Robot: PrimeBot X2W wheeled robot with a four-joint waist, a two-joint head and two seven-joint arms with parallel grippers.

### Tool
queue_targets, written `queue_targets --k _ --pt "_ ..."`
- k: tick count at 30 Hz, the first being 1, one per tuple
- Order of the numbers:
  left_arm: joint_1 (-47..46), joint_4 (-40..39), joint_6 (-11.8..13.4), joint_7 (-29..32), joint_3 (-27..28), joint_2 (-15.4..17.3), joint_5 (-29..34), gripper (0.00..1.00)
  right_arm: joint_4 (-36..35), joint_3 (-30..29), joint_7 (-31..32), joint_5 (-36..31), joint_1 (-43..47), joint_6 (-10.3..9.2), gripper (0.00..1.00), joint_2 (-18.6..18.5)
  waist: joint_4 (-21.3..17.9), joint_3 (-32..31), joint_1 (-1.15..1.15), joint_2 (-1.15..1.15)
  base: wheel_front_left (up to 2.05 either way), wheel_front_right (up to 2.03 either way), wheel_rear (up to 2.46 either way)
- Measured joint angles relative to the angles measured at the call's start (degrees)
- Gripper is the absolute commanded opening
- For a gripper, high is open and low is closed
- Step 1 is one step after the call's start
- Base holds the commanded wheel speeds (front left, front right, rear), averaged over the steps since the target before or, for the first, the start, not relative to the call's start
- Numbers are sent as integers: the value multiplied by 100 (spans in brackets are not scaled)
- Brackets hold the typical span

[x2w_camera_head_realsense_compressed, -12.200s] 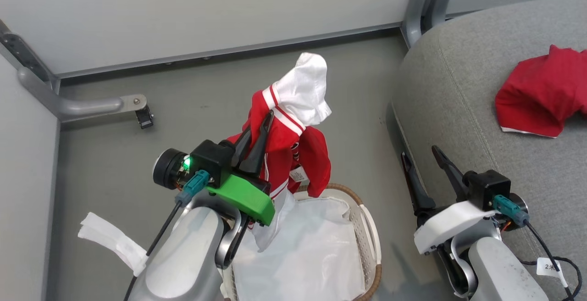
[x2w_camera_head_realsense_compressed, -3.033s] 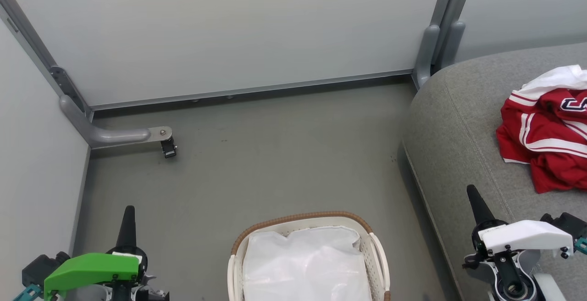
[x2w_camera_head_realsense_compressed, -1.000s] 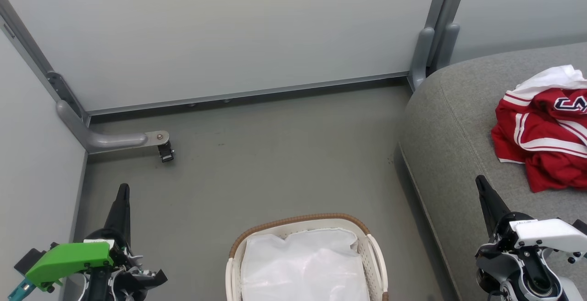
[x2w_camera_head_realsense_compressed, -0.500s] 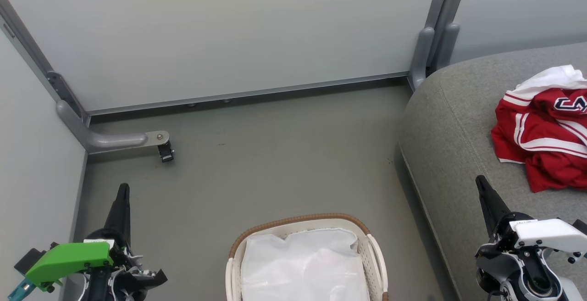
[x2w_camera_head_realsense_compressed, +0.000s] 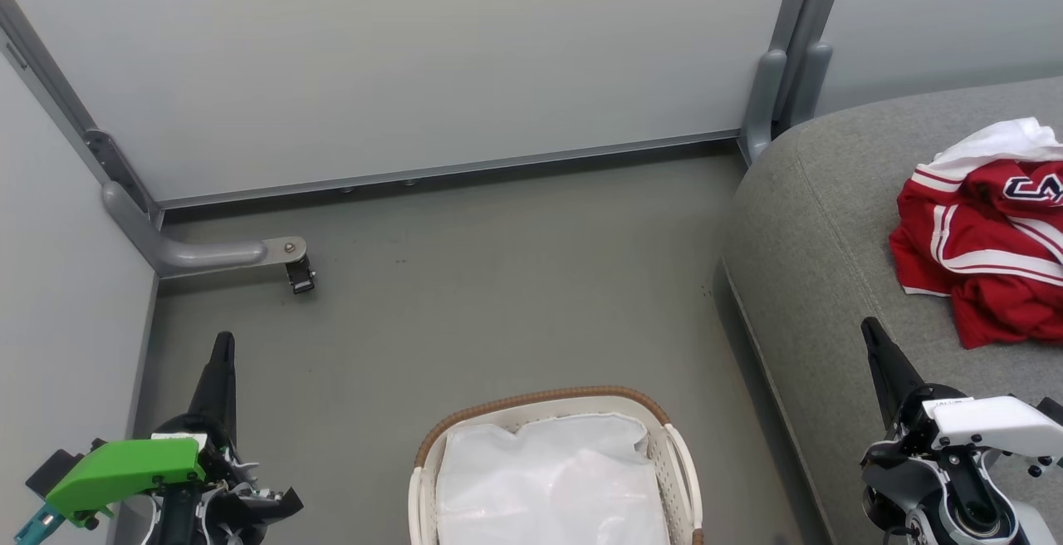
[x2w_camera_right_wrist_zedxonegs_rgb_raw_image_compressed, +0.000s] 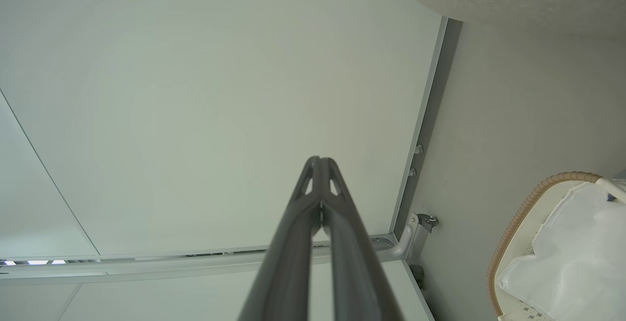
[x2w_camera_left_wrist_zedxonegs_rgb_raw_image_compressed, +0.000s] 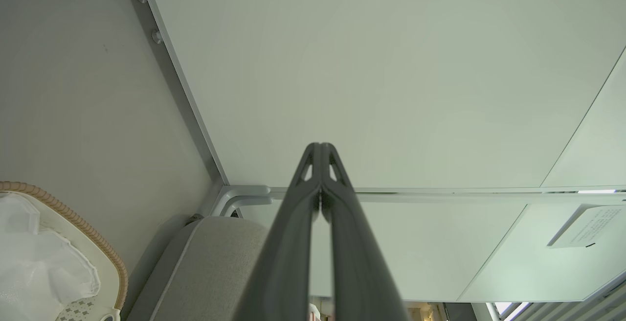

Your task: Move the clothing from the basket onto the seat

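Task seemingly complete: the clothing [x2w_camera_head_realsense_compressed: 984,238] lies heaped on the seat [x2w_camera_head_realsense_compressed: 830,262], well apart from the basket [x2w_camera_head_realsense_compressed: 540,398], whose visible interior holds just a white liner sheet [x2w_camera_head_realsense_compressed: 552,483]; left gripper [x2w_camera_head_realsense_compressed: 222,341] and right gripper [x2w_camera_head_realsense_compressed: 870,331] rest low, fingers pressed together, empty, nothing apparently left to move.

Right gripper [x2w_camera_right_wrist_zedxonegs_rgb_raw_image_compressed: 320,160] (jaws together), seat edge.

Red jacket [x2w_camera_head_realsense_compressed: 980,229] is off the left claw [x2w_camera_head_realsense_compressed: 222,342], now heaped on the sofa [x2w_camera_head_realsense_compressed: 822,238] beyond the right claw [x2w_camera_head_realsense_compressed: 872,332]. Left claw pulled down and left of the basket [x2w_camera_head_realsense_compressed: 540,396], empty. Right claw, spread before, now pinched closed.
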Motion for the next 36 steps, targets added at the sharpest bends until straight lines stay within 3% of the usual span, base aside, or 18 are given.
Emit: queue_targets --k 36 --pt "-1 0 0 0 0 1 0 0 0 0 0 0 0 0 0 0 0 0 0 0 0 0 0"
